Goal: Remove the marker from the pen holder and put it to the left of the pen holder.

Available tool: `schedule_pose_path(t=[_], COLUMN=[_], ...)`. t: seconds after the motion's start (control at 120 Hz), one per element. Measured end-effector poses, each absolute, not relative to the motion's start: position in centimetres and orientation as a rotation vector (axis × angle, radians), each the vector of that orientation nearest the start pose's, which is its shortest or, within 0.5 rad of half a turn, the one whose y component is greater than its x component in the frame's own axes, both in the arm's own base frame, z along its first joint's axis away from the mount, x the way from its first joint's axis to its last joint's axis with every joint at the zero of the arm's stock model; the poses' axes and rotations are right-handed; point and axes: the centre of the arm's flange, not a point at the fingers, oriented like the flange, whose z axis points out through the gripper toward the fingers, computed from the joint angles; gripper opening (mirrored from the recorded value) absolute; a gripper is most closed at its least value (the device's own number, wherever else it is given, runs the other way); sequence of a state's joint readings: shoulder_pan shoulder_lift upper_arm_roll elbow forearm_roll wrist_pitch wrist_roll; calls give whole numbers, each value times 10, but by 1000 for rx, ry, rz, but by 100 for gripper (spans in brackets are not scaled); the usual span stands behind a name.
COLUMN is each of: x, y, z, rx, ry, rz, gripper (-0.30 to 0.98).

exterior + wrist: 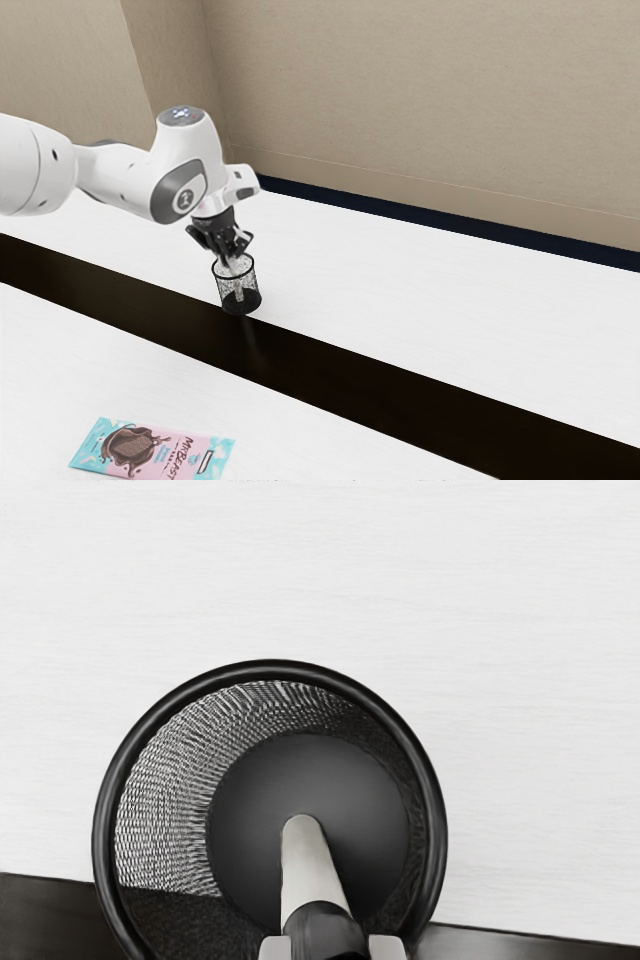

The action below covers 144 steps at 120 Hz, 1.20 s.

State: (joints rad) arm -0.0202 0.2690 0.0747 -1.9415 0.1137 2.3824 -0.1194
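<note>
The white table has a faintly streaked, wood-like surface, with a smooth, dark brown band running across it. Beyond it rises a beige, lightly textured wall, with a dark blue strip along its foot. The arm has rounded white shells with grey joint caps, and reaches in from the exterior view's left. A glossy MrBeast chocolate bar packet, pale blue and pink with brown artwork, lies flat on the table, well apart from the pen holder and out of the arm's way.

The black gripper is over the mouth of the pen holder, a round cup of wire mesh with a thick, smooth rim and a solid, dark base. It stands upright beside the brown band. Inside it is the marker, a slim, pale grey cylinder with a rounded lower end and a black section higher up. The gripper appears clamped on that black section, a pad against either side, while the pale end remains within the cup.

The mesh partly veils the marker in the exterior view, its upper end is hard to make out among the dark fingers, and the wrist view cuts off the near part of the rim.
</note>
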Motion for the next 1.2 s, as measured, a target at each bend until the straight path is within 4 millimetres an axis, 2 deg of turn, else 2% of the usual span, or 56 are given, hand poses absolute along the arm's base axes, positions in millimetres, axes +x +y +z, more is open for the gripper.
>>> schedule_pose_path(t=[0.2,0.317,0.4,0.542,0.583,0.633,0.725,0.817,0.875,0.908,0.975,1.008,1.2], x=[625,622,618,606,604,603,603,605,615,627,654,663,675], y=[49,50,50,52,60,76,124,195,218,223,220,221,242], z=[365,382,414,489,498,500,480,439,421,416,415,408,336], rx=[-3015,-3010,-3003,-2962,-2946,-2930,-2902,-2853,-2827,-2818,-2800,-2796,-2812], ry=[-197,-211,-219,-221,-234,-267,-367,-482,-489,-473,-415,-397,-379], rz=[-270,-310,-382,-549,-566,-563,-527,-554,-627,-691,-835,-885,-1034], gripper=[-9,-9,-9,-9,-9,-9,-9,-9,-9,-9,-9,-9,-9])
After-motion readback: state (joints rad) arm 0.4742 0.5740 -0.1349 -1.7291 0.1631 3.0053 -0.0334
